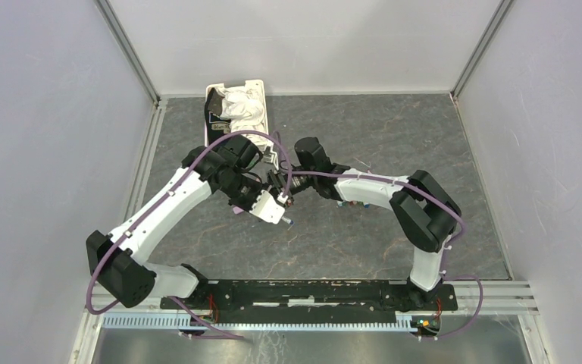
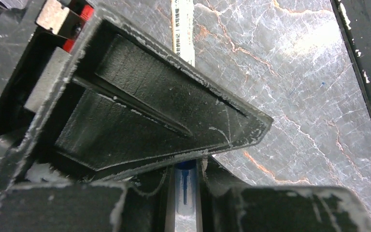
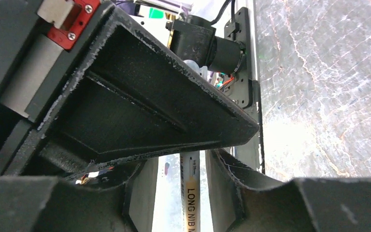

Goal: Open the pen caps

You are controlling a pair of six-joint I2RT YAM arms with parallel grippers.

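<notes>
A white pen is held up over the grey marble table [image 1: 364, 144] between my two grippers. My left gripper [image 1: 282, 205] [image 2: 187, 179] is shut on the pen cap [image 2: 187, 186], a short translucent cylinder with blue inside, pressed by both fingers. From it the white printed pen barrel [image 2: 183, 34] runs away over the table. My right gripper [image 1: 286, 186] [image 3: 186, 179] is open around the same barrel [image 3: 191, 193], lettered "LONG NIB", with a gap showing on each side. The barrel's blue far end pokes out below the left gripper.
A white slotted basket [image 1: 261, 95] holding white cloth [image 1: 241, 106] stands at the back left, just beyond both grippers. Small coloured pieces [image 1: 352, 203] lie under the right forearm. Metal frame rails [image 1: 148, 152] run along the table's sides.
</notes>
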